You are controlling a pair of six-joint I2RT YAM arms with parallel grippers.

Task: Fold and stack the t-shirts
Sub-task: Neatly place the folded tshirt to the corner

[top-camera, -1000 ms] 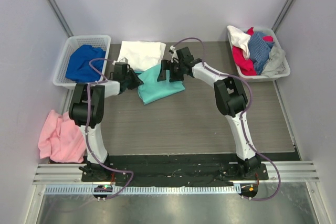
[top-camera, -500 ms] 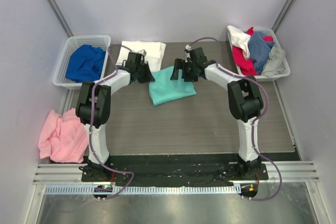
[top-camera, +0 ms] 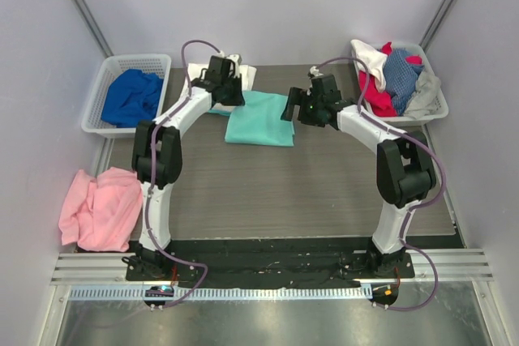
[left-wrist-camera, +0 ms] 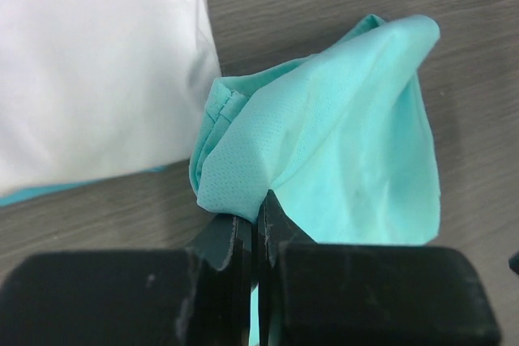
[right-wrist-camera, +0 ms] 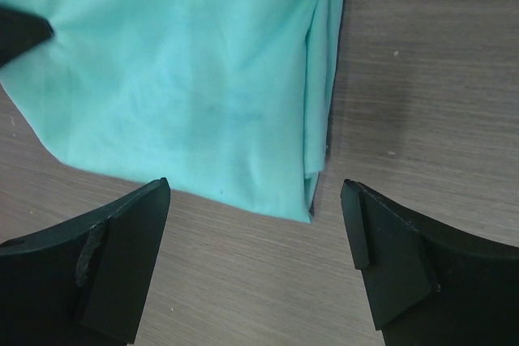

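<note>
Now the left hand [left-wrist-camera: 259, 210] pinches a corner of the green t-shirt [top-camera: 261, 121], which lies folded on the surface [top-camera: 308, 184] against the white t-shirt [left-wrist-camera: 97, 62]; the right hand [right-wrist-camera: 255, 200] hangs spread over its edge.

Under both grippers lies a table top [top-camera: 324, 192] of dark grey wood grain, matt and evenly lit, with only soft shadows. Beyond the left gripper [top-camera: 229, 100] and the right gripper [top-camera: 289, 108] stands a plain, pale lilac back wall [top-camera: 268, 6]. A left wall [top-camera: 32, 79] and a right wall [top-camera: 496, 79] of the same colour stand outward of each gripper. Slanted metal posts [top-camera: 79, 6] mark the back corners. Nearer than both grippers, aluminium rails [top-camera: 268, 266] edge the table, and past them is a brushed metal floor [top-camera: 268, 322].
</note>
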